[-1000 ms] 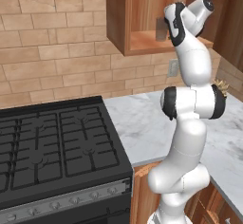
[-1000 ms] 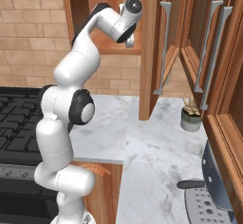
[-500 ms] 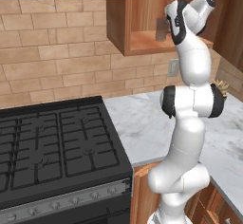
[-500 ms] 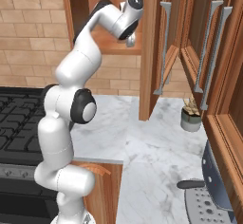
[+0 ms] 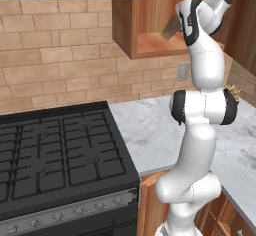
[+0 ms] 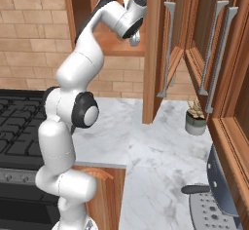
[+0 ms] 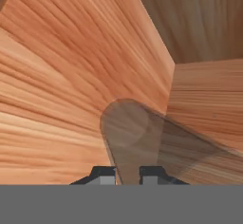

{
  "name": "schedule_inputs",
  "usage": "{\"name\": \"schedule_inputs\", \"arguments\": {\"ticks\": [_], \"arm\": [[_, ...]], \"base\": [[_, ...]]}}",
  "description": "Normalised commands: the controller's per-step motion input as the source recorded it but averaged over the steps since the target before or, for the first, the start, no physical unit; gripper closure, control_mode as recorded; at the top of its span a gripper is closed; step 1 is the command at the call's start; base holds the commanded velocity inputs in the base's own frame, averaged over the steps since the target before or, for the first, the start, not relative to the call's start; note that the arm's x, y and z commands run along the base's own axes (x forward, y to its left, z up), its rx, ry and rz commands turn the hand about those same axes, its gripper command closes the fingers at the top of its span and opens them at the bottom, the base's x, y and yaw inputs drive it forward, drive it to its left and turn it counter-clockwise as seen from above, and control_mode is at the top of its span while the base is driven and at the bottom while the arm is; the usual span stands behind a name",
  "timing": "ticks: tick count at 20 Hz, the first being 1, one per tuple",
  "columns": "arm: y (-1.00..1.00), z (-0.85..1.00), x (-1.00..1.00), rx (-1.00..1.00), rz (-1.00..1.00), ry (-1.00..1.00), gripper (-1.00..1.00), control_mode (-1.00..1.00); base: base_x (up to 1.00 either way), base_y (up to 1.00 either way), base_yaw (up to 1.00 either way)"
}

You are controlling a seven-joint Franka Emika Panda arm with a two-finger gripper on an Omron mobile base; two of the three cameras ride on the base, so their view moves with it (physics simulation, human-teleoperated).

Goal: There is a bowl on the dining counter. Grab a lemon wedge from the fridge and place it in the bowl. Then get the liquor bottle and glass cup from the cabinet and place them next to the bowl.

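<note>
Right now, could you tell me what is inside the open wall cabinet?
Inside the cabinet, the glass cup lies tilted, with the claw closed on its wall. The arm covers the cabinet's right part, so anything there is hidden.

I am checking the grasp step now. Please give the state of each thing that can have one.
gripper: shut on the glass cup, inside the cabinet
glass cup: held between the fingertips, tilted in the left base view
cabinet: open, wooden inside showing
stove: no flame, no pots on it
</note>
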Motion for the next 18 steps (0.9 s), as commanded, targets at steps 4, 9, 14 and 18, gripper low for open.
{"name": "schedule_inputs", "arguments": {"ticks": [4, 9, 14, 18], "arm": [[0.12, -0.03, -0.54, -0.01, 0.00, -0.13, 1.00, -1.00], [0.19, -0.04, -0.74, 0.00, 0.00, -0.14, 1.00, -1.00], [0.25, -0.04, -0.88, 0.00, -0.01, -0.14, 1.00, -1.00], [0.29, -0.01, -0.93, -0.03, -0.04, -0.14, 1.00, -1.00]], "base": [[0.00, 0.00, 0.00], [0.00, 0.00, 0.00], [0.00, 0.00, 0.00], [0.00, 0.00, 0.00]]}}
